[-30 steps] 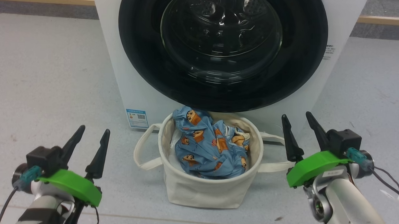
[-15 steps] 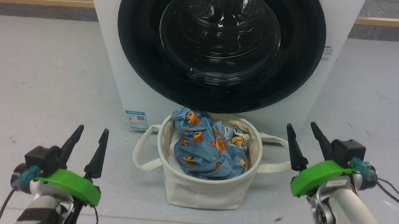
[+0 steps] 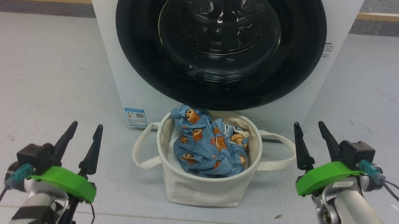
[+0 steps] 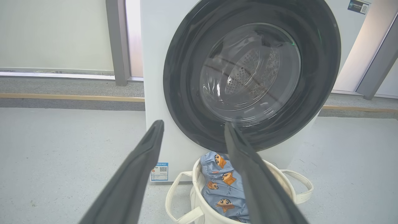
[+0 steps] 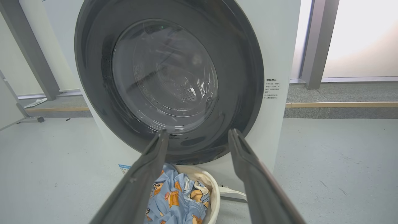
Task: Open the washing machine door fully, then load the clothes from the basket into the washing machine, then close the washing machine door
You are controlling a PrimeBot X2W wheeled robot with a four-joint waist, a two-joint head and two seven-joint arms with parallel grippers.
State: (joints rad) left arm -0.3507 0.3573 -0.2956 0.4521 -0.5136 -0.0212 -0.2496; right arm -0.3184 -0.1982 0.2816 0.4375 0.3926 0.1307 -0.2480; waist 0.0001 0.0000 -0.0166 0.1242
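**Inspection: door shut, load in basket, both grippers empty**

We find the washing machine (image 3: 341, 17) standing on the grey floor (image 3: 46, 68) with its front square to the robot. The washing machine door (image 3: 219, 35) is shut and lies flat against that front. Its glass bowl faces us, and the perforated drum is visible through it. The door is round, so we record no long axis for it.

The basket (image 3: 203, 189) sits upright on the floor just in front of the machine, below the door's lower rim, with its mouth facing up. Its left strap (image 3: 140, 150) and right strap (image 3: 285, 152) loop outward to either side, so its longest line runs left to right.

The clothes (image 3: 208, 146) lie bunched inside the basket. The heap's longer run goes from the back rim down toward the front wall, and its high end is at the back left.

The left gripper (image 3: 87, 124) hangs over the floor to the basket's left, with its fingers apart and holding nothing. The right gripper (image 3: 308, 123) is near the right strap, also spread and empty. Both sets of fingers point toward the machine.

A small blue label (image 3: 134, 117) sits at the machine's lower left corner.
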